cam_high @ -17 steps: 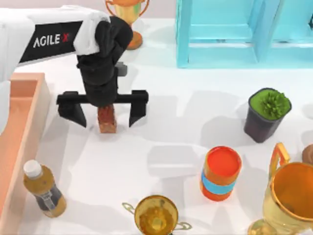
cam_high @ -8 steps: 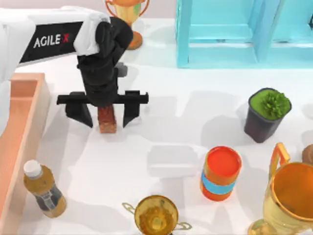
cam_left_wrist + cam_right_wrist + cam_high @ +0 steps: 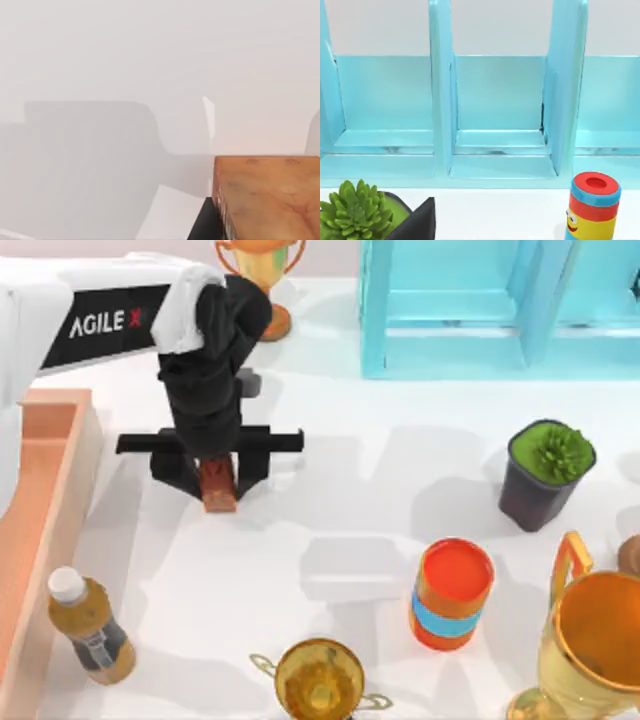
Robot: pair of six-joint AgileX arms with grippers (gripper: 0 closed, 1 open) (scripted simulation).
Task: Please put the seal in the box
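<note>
The seal point(image 3: 219, 487), a small reddish-brown block, stands on the white table left of centre. My left gripper point(image 3: 216, 472) reaches straight down over it, and its black fingers point(image 3: 177, 469) press against the block's two sides, shut on it. In the left wrist view the seal point(image 3: 270, 197) sits close up beside a black finger point(image 3: 204, 226). The box point(image 3: 84, 455), peach-tan with thick walls, lies open along the table's left edge, left of the gripper. My right arm is parked, its wrist camera facing the shelf.
An amber bottle point(image 3: 88, 629) stands by the box's near end. Gold trophies point(image 3: 320, 680) point(image 3: 590, 650) point(image 3: 258, 270), an orange can point(image 3: 451, 593) and a potted plant point(image 3: 545, 472) stand around. The turquoise shelf cabinet point(image 3: 500, 305) lines the back right.
The left gripper's fingers have come together from wide apart until they meet the sides of the seal. The arm and the seal have stayed in place.
</note>
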